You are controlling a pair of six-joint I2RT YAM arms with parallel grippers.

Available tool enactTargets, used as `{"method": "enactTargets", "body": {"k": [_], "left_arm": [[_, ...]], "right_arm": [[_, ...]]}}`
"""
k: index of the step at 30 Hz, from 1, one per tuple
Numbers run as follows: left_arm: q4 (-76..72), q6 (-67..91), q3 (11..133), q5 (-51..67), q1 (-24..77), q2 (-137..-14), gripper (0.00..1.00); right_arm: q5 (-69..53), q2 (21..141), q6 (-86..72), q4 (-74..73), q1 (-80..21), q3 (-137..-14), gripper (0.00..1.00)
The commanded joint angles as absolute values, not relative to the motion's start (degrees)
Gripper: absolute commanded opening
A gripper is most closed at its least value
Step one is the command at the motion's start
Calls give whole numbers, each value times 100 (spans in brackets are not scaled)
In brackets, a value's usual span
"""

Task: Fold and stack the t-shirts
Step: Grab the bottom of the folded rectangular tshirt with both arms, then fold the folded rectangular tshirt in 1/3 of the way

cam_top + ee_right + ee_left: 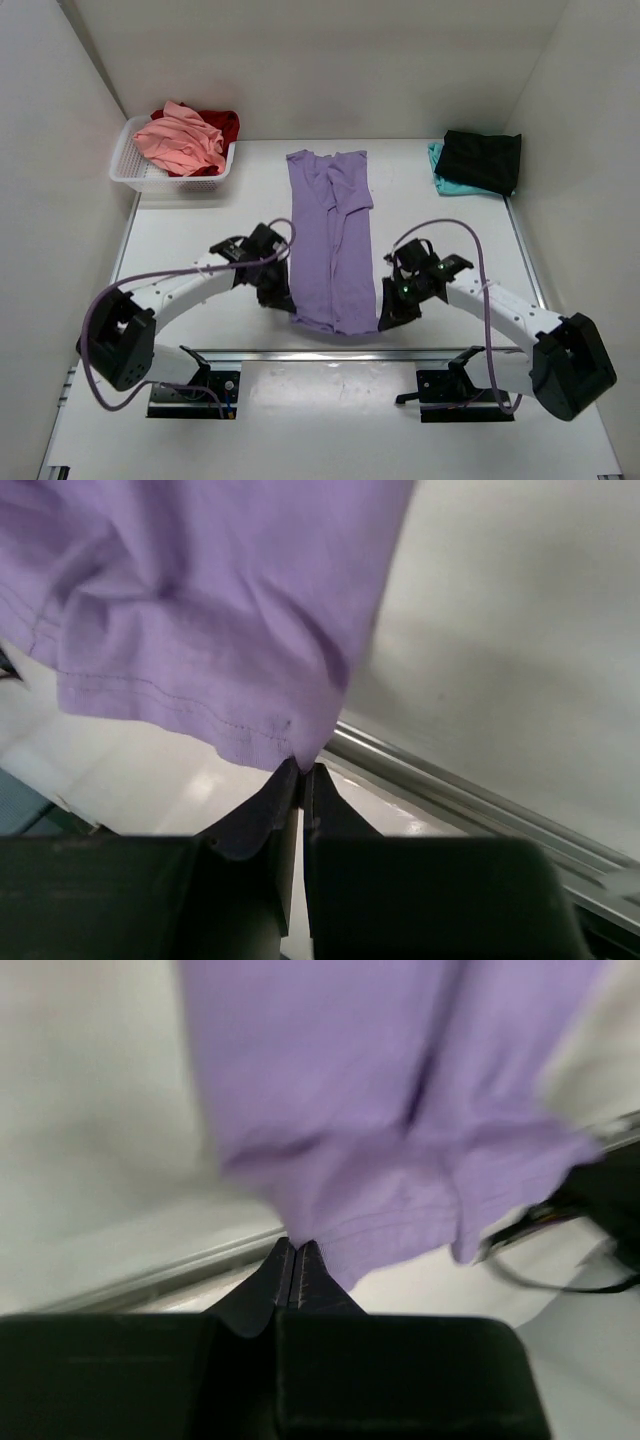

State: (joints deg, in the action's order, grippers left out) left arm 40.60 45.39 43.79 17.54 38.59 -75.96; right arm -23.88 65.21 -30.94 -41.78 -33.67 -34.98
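Note:
The lavender-purple t-shirt [332, 235] lies as a long narrow strip down the middle of the table, collar end far, hem near. My left gripper [281, 298] is shut on the hem's left corner [330, 1230]. My right gripper [385, 315] is shut on the hem's right corner [280, 725]. Both hold the hem slightly off the table. A salmon-pink shirt [180, 140] and a red shirt [222, 125] lie in the white basket at the far left. A black shirt [482, 160] lies on a teal shirt [440, 172] at the far right.
The white mesh basket [130, 172] stands in the far left corner. White walls close in the table on the left, back and right. A metal rail [330, 355] runs along the near edge by the arm bases.

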Motion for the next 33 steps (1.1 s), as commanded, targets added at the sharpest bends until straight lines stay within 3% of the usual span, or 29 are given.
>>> {"method": "enactTargets", "body": {"k": [1, 10, 22, 24, 26, 28, 33], "left_arm": [[4271, 3983, 5402, 1828, 3368, -8075, 0], [4175, 3674, 7487, 1775, 2321, -9560, 1], [3692, 3805, 8534, 1890, 1925, -11109, 3], [3578, 3849, 8665, 1907, 1820, -11266, 12], [3341, 4068, 8824, 2039, 1619, -11399, 33], [3122, 4296, 8851, 2066, 1513, -11391, 37], [2084, 5026, 8315, 2057, 1222, -10952, 42]], "right_arm": [[-2409, 7003, -2261, -4525, -3050, -4584, 0], [-1969, 9032, -1477, -4527, -1899, -7038, 0], [-1706, 11196, -1248, -4632, -1863, -9368, 0], [-1662, 11381, -1300, -4658, -1898, -9500, 3], [-1504, 11470, -1423, -4685, -1819, -9650, 14], [-1276, 11452, -1581, -4623, -1758, -9711, 22], [-975, 10978, -2091, -4237, -1407, -9231, 33]]}}
